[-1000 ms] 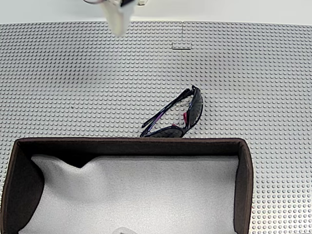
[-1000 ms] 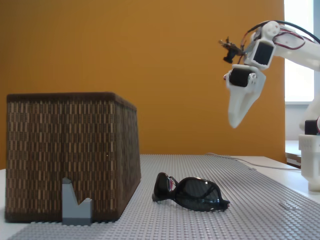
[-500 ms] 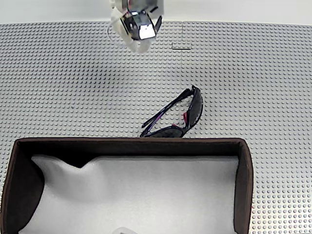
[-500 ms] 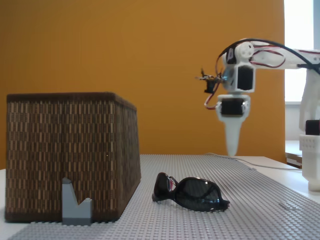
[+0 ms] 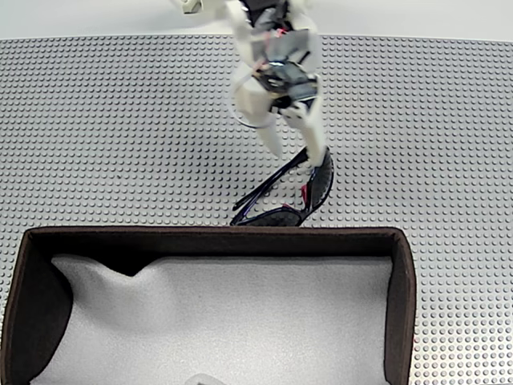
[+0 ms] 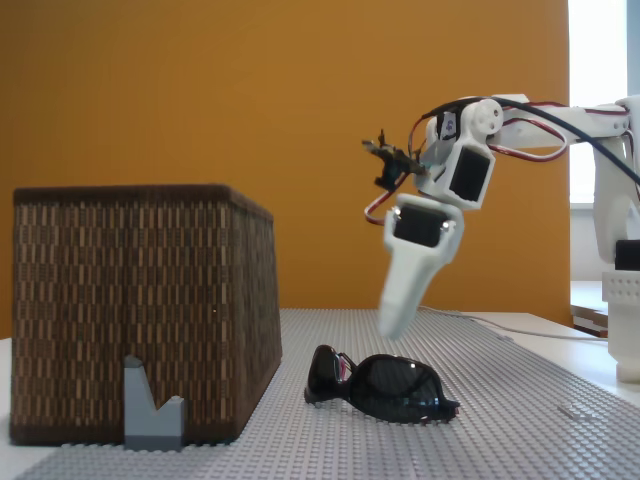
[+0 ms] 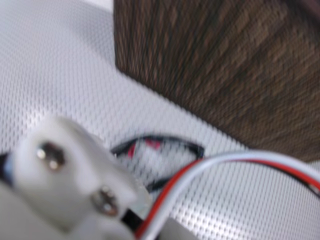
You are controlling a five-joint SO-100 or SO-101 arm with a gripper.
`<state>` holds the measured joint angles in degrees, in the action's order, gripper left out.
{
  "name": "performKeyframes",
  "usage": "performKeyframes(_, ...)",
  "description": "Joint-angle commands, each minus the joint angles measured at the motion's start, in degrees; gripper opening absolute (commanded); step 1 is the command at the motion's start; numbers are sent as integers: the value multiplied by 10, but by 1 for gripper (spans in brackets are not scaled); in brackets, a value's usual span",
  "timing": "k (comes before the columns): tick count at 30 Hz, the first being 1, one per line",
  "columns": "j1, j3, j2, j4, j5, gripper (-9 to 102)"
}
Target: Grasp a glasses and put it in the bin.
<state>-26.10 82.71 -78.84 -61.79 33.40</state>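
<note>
Currently, step: approach phase; nothing grasped yet, sunglasses not yet touched as far as both fixed views show.
End effector (image 5: 296, 155): white two-finger unit, fingers parted, holding nothing; tips point down toward the worktop. In a fixed view from the side (image 6: 393, 322) it hangs tilted, just above and slightly behind the sunglasses, apart from them.
Sunglasses (image 5: 292, 195): dark lenses, thin black frame, red-pink accents; lying on the studded grey worktop (image 5: 120, 136), just beside the near wall of the bin. From the side (image 6: 385, 385) they rest lens-front toward the camera, temples apparently folded or half-folded, hard to tell. Wrist view is blurred but shows the frame (image 7: 155, 150) below the camera, with the bin wall behind it.
Bin (image 5: 401, 289): dark woven box, open top, white padding inside; from the side (image 6: 140, 310) it stands tall, to the left of the sunglasses. Small grey bracket piece (image 6: 150, 405) sits against its front.
Finger position: in the top-down fixed view the longer finger tip sits over the far end of the frame near the hinge; other finger is off to the left, clear of it.
Next move, judged: lower the rest of the way, straddle a temple or the frame edge between the fingers, then close; after that lift high enough to clear the bin's rim.
Risk, judged: thin frame could slip or get pushed against the bin wall instead of being caught.
</note>
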Motion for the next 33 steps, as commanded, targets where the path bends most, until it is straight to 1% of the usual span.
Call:
performKeyframes(1,-20,-29,12,38,-18,21)
performKeyframes(5,-33,-58,59,66,-47,21)
performKeyframes(10,-25,-68,99,75,-67,21)
performKeyframes(16,-4,-90,93,73,-69,24)
performKeyframes(21,4,-131,68,54,-45,24)
performKeyframes(24,9,-134,48,14,-42,23)
performKeyframes(33,42,-133,9,-135,-80,24)
